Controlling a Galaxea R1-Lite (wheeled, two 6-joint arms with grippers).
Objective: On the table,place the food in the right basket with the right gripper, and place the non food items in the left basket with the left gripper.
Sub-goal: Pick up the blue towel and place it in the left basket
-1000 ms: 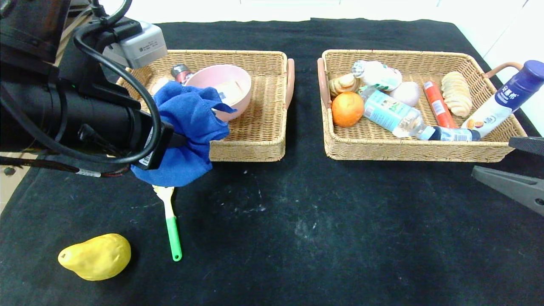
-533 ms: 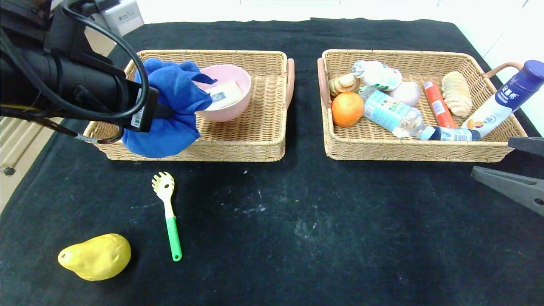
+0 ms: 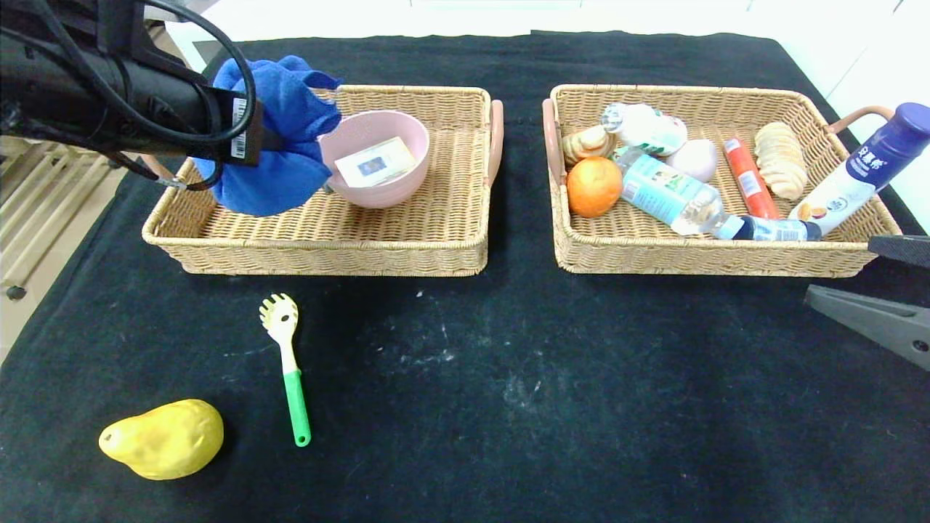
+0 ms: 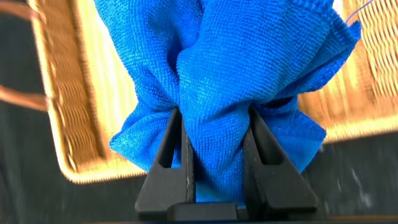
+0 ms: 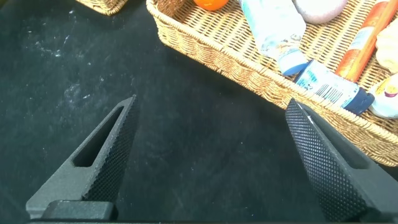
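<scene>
here, left end effector (image 4: 214,134) clamped on a blue cloth (image 3: 280,138) above the left basket (image 3: 327,240).
right end effector (image 5: 211,155) spread apart, idle near the right basket (image 3: 697,250); pear (image 3: 163,439) lies on the tabletop (image 3: 545,378).

The black-clothed table (image 3: 508,378) carries two wicker baskets (image 3: 327,247) (image 3: 697,254), a pear (image 3: 163,439) and a pasta fork (image 3: 288,367).
</scene>
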